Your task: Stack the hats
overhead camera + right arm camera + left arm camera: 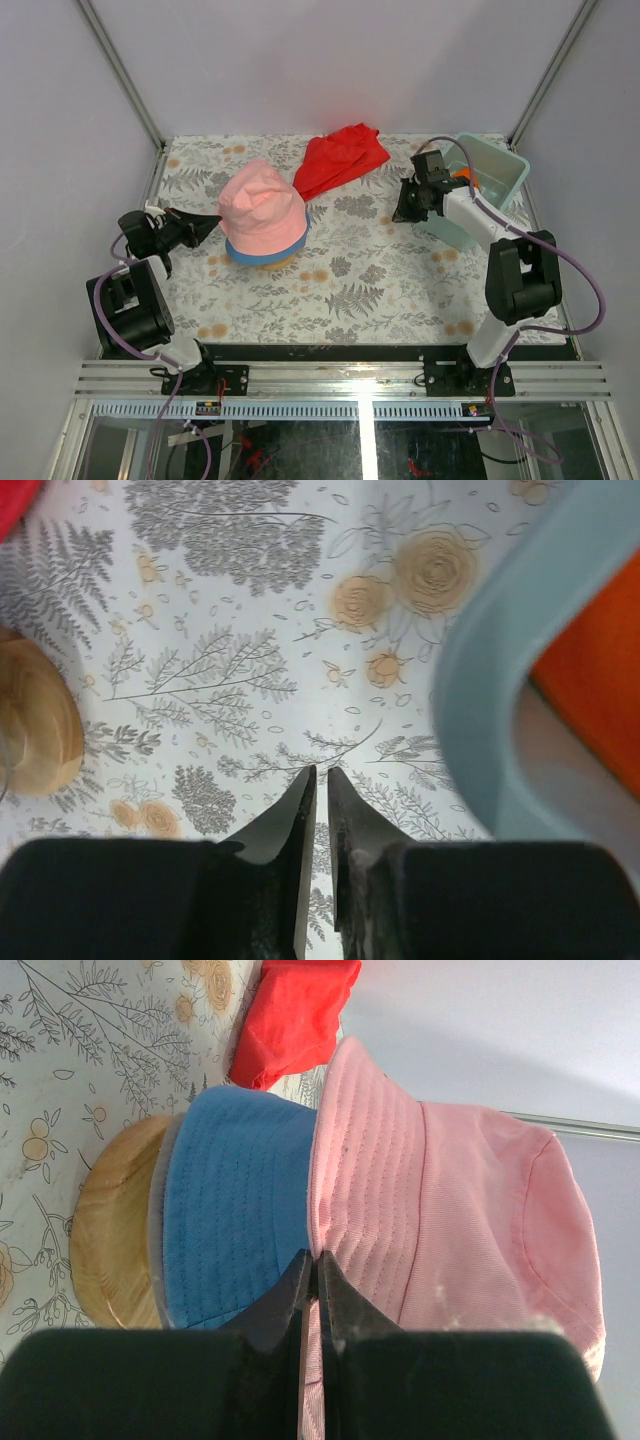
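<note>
Orange hat (600,665) lies in the bin (480,680) right of the right pincer (320,772), which is closed and empty and could snag the rim. Left pincer (311,1263), closed, touches the brim of the pink hat (450,1210) and may drag it off.

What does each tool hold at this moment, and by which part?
The left tool seems to pinch the pink hat at the edge of its brim. The right tool holds nothing.
</note>
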